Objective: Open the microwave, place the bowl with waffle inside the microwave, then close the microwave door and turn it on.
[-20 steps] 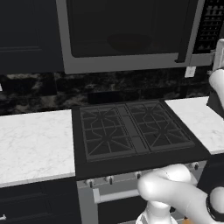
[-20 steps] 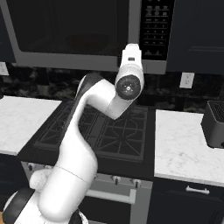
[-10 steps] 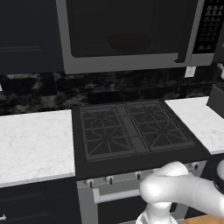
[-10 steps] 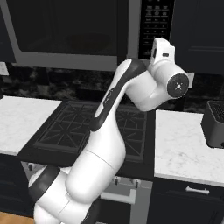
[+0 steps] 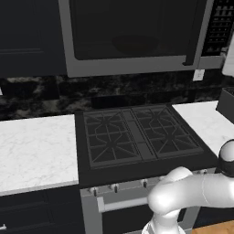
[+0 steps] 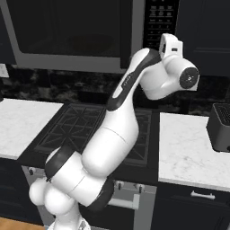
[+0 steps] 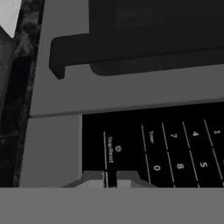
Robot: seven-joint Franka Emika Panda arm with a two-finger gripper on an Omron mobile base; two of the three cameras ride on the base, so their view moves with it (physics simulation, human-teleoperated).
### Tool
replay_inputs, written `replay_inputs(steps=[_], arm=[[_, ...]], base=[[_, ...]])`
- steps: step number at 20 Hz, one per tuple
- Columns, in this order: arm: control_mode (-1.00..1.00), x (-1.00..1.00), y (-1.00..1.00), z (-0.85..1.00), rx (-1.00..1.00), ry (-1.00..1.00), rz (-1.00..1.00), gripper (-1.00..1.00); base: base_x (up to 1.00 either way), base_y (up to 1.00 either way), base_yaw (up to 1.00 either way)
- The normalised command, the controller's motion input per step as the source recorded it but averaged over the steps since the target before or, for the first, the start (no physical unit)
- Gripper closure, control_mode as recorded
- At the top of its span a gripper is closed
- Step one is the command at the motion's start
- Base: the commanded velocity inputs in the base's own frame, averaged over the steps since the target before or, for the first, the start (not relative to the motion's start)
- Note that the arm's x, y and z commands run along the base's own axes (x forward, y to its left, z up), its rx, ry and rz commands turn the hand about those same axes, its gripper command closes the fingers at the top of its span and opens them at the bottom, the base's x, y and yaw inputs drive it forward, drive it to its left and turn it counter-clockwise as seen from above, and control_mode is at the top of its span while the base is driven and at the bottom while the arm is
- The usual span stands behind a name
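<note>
- At centre we see a black gas stove (image 5: pixel 139 137).
- White marble counters (image 5: pixel 34 151) flank it.
- Dark cabinets (image 5: pixel 27 36) fill the upper left.
- A black marbled backsplash (image 5: pixel 41 93) runs behind.

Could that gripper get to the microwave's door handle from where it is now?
Probably yes. In the hand view the gripper faces the microwave's button panel, with the dark door handle right beside it and nothing between. The microwave door looks closed.
</note>
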Motion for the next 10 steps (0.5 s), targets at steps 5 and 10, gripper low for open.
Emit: replay_inputs(steps=[5,10], arm=[[-1.0,0.62,-0.13,0.0,0.0,-0.06,0.0,1.0],[-1.0,0.41,-0.3,0.0,0.0,-0.06,0.0,1.0]], base=[[0.0,0.0,0.0],[0.0,0.0,0.0]])
